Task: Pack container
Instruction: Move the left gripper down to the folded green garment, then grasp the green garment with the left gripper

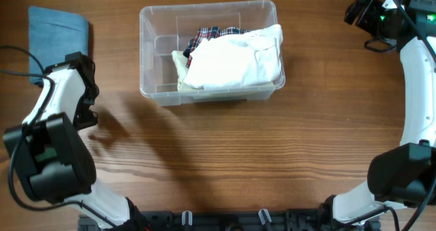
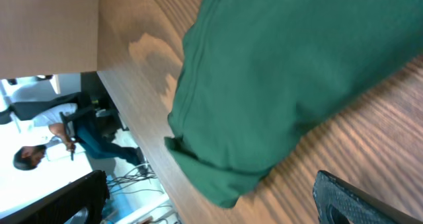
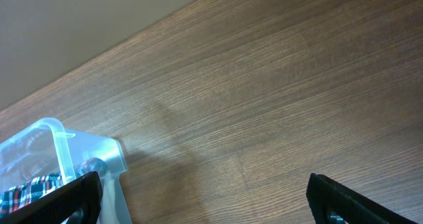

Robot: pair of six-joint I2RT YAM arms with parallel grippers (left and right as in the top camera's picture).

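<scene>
1. Container: we log a clear plastic bin standing upright at the far centre of the wooden table.
2. Contents: a white folded garment fills the right side. A plaid cloth peeks out behind it, and a pale yellow cloth sits at its left edge. The bin's left end is bare.
3. Blue-green folded cloth: flat on the table at the far left, well apart from the container.
4. Left gripper: we find the fingers spread wide and empty, just beside that cloth.
5. Right gripper: fingers spread and empty, at the far right, apart from the container.
</scene>
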